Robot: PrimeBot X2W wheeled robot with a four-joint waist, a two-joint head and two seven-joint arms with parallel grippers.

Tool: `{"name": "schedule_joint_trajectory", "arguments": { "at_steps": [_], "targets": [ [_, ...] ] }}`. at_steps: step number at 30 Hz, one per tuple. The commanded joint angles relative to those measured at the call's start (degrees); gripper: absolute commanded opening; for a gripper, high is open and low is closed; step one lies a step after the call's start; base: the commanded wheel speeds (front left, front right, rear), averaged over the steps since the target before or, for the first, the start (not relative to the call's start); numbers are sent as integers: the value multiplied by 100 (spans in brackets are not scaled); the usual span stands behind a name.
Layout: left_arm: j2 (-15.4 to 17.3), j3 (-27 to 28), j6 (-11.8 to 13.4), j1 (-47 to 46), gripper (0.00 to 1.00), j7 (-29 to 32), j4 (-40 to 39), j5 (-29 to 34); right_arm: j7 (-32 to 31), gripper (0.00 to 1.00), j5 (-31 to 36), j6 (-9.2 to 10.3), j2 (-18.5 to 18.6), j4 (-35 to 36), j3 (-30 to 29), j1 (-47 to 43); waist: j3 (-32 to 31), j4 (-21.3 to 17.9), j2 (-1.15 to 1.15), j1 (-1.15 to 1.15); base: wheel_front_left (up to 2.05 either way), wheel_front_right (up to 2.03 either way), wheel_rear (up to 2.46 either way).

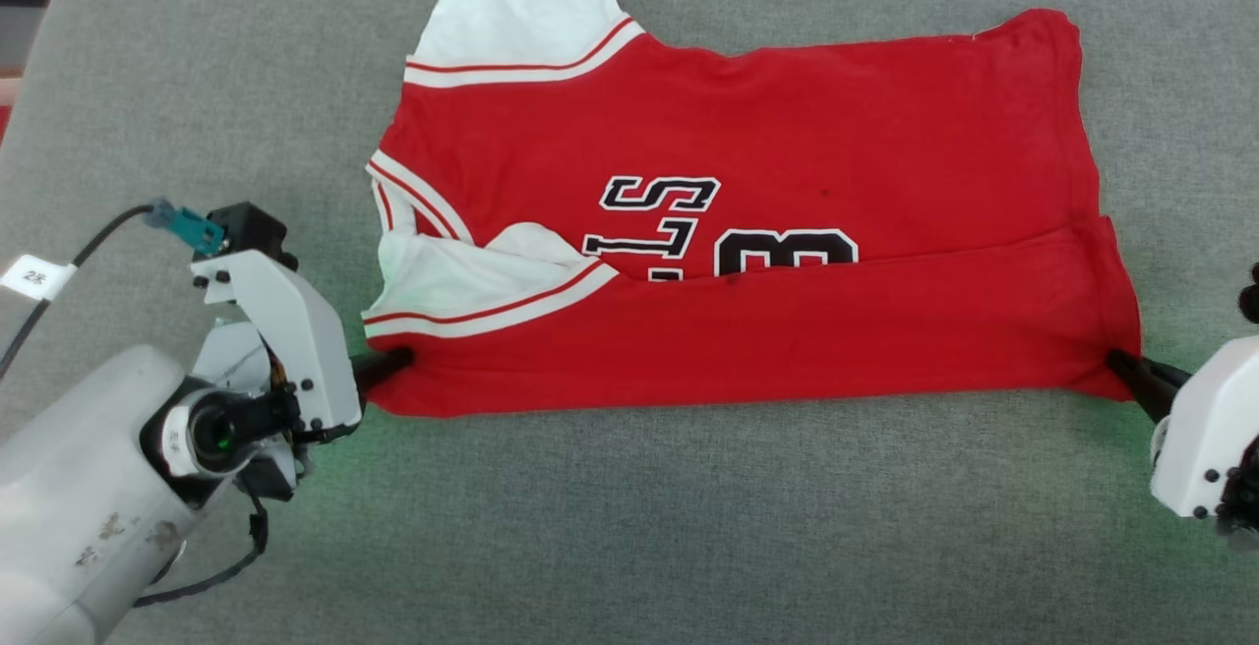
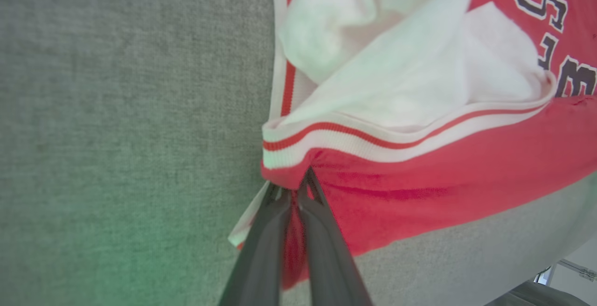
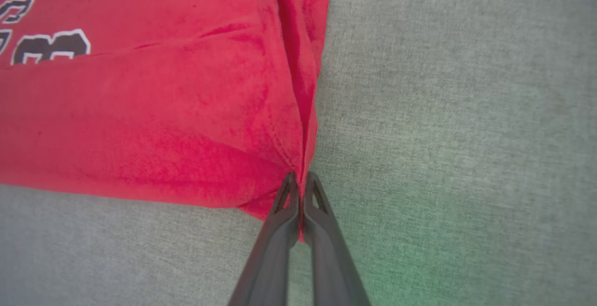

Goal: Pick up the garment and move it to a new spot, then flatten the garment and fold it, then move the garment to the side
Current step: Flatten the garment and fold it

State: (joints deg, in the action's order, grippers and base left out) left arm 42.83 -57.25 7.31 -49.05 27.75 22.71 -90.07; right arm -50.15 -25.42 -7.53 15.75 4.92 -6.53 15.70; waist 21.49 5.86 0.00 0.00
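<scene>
The garment [image 1: 748,262], a red jersey with white sleeves, striped trim and dark letters, lies spread sideways on the grey cloth surface [image 1: 629,527], its near long edge folded up over the lettering. My left gripper [image 1: 398,362] is shut on the garment's near left corner, below the white sleeve [image 1: 443,276]. In the left wrist view the left gripper [image 2: 295,185] pinches red cloth [image 2: 419,189] under the striped trim. My right gripper [image 1: 1116,360] is shut on the near right corner; in the right wrist view the right gripper [image 3: 299,180] clamps the hem of the garment [image 3: 163,124].
Grey cloth surface runs all around the garment, with wide room in front. A cable with a white tag [image 1: 34,276] and a teal plug [image 1: 187,225] hangs by my left wrist. The surface's far left edge [image 1: 39,26] shows at the top corner.
</scene>
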Motion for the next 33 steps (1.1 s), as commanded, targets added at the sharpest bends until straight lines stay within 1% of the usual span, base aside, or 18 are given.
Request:
{"name": "schedule_joint_trajectory", "arguments": {
  "at_steps": [1, 7, 14, 19, 23, 27, 29, 33],
  "targets": [
    [-7, -61, 39, 175, 0, 14, -42, 18, -71, 0, -34, 8, 71, 67, -106, -102, -32, 0, 0, 0, 0, 0, 0],
    [289, -15, 174, 327, 0, -29, -419, -12, -307, 0, -118, 8, 96, 397, -250, -286, -110, -6, 0, 0, 0, 0, 0],
    [574, -3, 417, 560, 0, -107, -1016, -46, -619, 0, -171, 8, 106, 876, -377, -684, -204, 30, 0, 0, 0, 0, 0],
    [793, -29, 685, 789, 0, -147, -1550, -73, -904, 0, -249, 8, 71, 1228, -486, -1105, -275, 69, 0, 0, 0, 0, 0],
    [962, -56, 907, 1039, 0, -233, -1982, -103, -1050, 0, -315, 8, -59, 1476, -588, -1459, -302, 83, 0, 0, 0, 0, 0],
    [1050, -55, 1047, 1316, 0, -397, -2289, -169, -1036, 0, -351, 8, -200, 1593, -649, -1714, -296, 73, 0, 0, 0, 0, 0],
    [1049, -56, 1078, 1442, 0, -471, -2359, -214, -1001, 0, -349, 8, -254, 1566, -618, -1783, -294, 57, 0, 0, 0, 0, 0],
    [992, -79, 1043, 1613, 0, -575, -2348, -258, -869, 0, -305, 7, -326, 1402, -524, -1796, -318, 26, 0, 0, 0, 0, 0]
  ]
}}
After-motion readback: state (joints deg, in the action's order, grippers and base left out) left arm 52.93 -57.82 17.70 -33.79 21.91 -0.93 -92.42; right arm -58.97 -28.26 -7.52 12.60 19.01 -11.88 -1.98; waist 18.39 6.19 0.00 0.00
